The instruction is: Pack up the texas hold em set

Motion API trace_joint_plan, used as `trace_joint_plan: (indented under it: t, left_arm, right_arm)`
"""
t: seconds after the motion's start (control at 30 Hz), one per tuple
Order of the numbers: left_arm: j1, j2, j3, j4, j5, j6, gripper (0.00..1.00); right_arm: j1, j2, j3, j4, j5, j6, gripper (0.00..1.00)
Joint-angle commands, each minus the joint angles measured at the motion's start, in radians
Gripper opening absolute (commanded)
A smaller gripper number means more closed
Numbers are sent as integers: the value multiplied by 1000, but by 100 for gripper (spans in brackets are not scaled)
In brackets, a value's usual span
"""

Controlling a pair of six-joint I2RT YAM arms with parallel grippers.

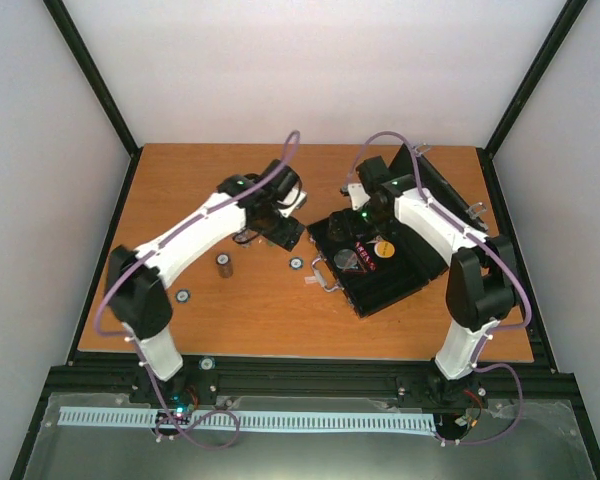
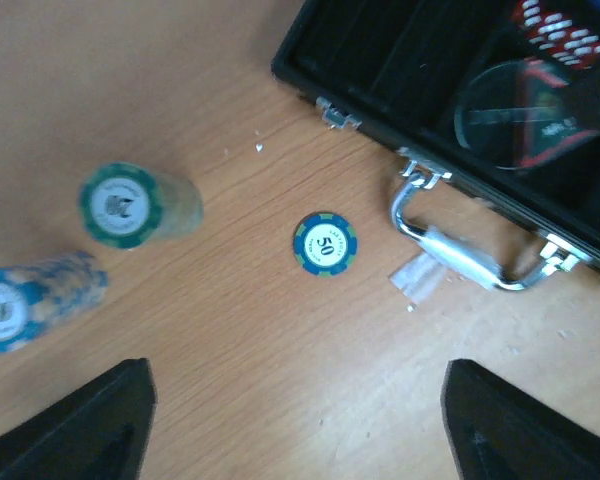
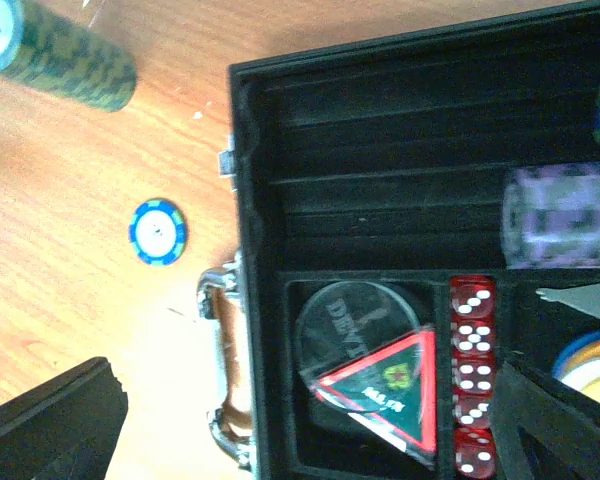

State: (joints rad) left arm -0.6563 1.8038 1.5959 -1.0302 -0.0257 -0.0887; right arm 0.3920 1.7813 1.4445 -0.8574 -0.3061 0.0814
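The left gripper hangs well above the table, fingers spread wide with only bare wood between them. Just ahead of it a single blue-and-green chip lies flat on its own. To one side of that sit a green stack and, near it but apart, a blue stack. From this angle I cannot tell whether they stand or lie.

On the chip's other side is the front wall of the open black case. Its silver handle is folded out onto the wood, with a small pale scrap just beside it. That wall and handle stand between the loose chips and the tray.

The right gripper hovers over the case, jaws just as wide, holding nothing. Beneath it a clear round disc is partly covered by a red-edged triangle card. Beside them a row of red dice fills a narrow slot. A lilac stack lies in one of the long grooves. The lid stands raised behind the right arm.
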Motion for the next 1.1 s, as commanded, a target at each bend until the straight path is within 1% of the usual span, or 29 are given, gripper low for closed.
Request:
trace_joint_plan:
  t: [0.0,0.03,0.13,0.23,0.33,0.47,0.57,0.77,0.9,1.07]
  left_arm:
    - [2,-166,10,-97,8,-99,89]
    - [1,-201,-1,-106,1,-120,93]
    - [3,-279,-47,-132,-19,-189,100]
    - [3,-359,-92,-141,-50,-260,100]
    - [3,-446,-123,-149,-108,-317,100]
    - [3,-547,-128,-172,-160,-367,100]
    - [3,-597,-136,-174,-175,-389,100]
    - [3,-632,-176,-181,-166,-407,100]
    - [3,-634,-186,-173,-161,-400,100]
    - [3,-628,-175,-165,-160,-381,100]
  right_arm:
    - [80,-12,34,-28,25,20,100]
    - [110,3,50,-30,35,22,100]
    - [186,49,98,-28,38,49,100]
    - [245,107,139,-22,13,65,100]
    - [293,170,159,-16,36,79,100]
    - [301,250,157,3,20,95,100]
    - [310,288,161,12,44,94,99]
    - [332,368,207,2,79,84,95]
    - [344,416,251,-19,136,83,93]
    - [350,472,298,-48,181,69,86]
